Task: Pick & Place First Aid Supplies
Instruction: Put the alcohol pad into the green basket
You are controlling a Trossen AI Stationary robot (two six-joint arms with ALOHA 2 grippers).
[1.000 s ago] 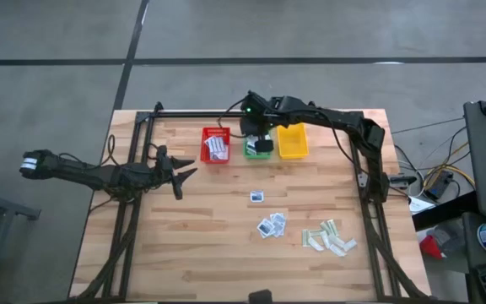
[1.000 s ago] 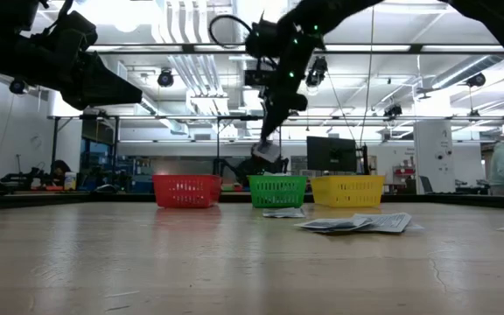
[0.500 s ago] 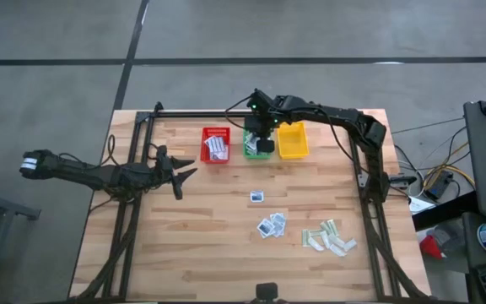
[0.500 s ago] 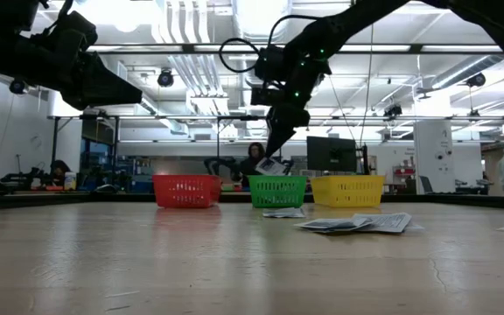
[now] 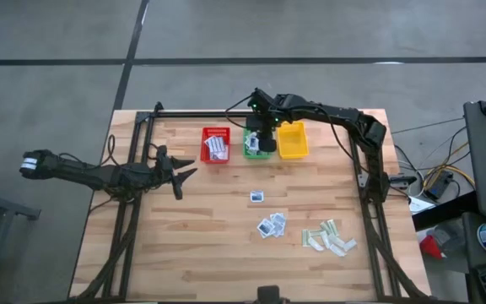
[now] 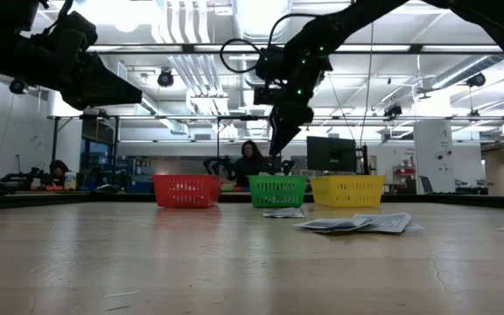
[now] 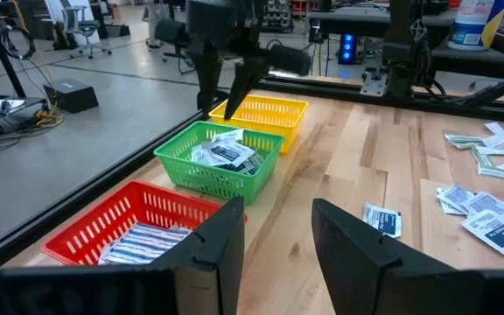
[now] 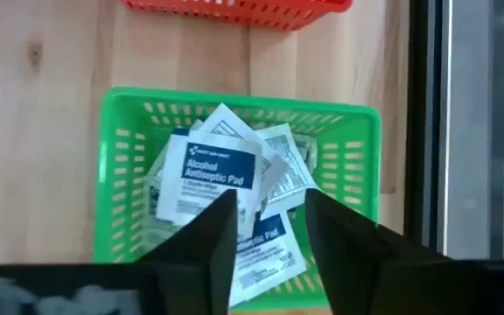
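My right gripper [image 8: 265, 206] hangs open over the green basket [image 5: 258, 144], fingers pointing down, holding nothing. In the basket lie several square white-blue packets; the top one [image 8: 206, 175] reads "Alcohol Antiseptic Pad". The left wrist view shows the same gripper [image 7: 230, 96] above the basket [image 7: 221, 157]. The red basket [image 5: 216, 145] holds oblong white-blue packets. Loose supplies lie flat on the table: one square packet [image 5: 257, 197], a small heap of squares [image 5: 270, 225] and pale strips [image 5: 329, 238]. My left gripper [image 5: 184, 173] waits open at the table's left, above the surface.
The yellow basket [image 5: 292, 141] stands right of the green one; the three baskets form a row at the table's far edge. A dark frame rail [image 5: 226, 112] runs behind them. Bare wood lies between the baskets and the loose packets.
My right gripper has sunk toward the green basket with a small square packet, turned a little, then opened and let go. The packet hung below the fingers before; now it has fallen into the green basket.
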